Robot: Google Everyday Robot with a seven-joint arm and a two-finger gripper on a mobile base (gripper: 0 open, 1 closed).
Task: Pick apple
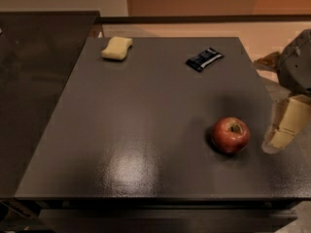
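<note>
The apple (230,135) is round, glossy and red with a yellowish stem hollow on top. It sits upright on the dark table (146,110), in the front right part. My gripper (285,129) is at the right edge of the camera view, just right of the apple and higher than it, apart from it. Its grey body rises above toward the top right and is partly cut off by the frame edge. The gripper holds nothing that I can see.
A pale yellow sponge (117,48) lies at the table's back left. A small black packet (204,58) lies at the back right. A dark glossy surface (34,81) adjoins the table on the left. A rail (194,19) runs behind it.
</note>
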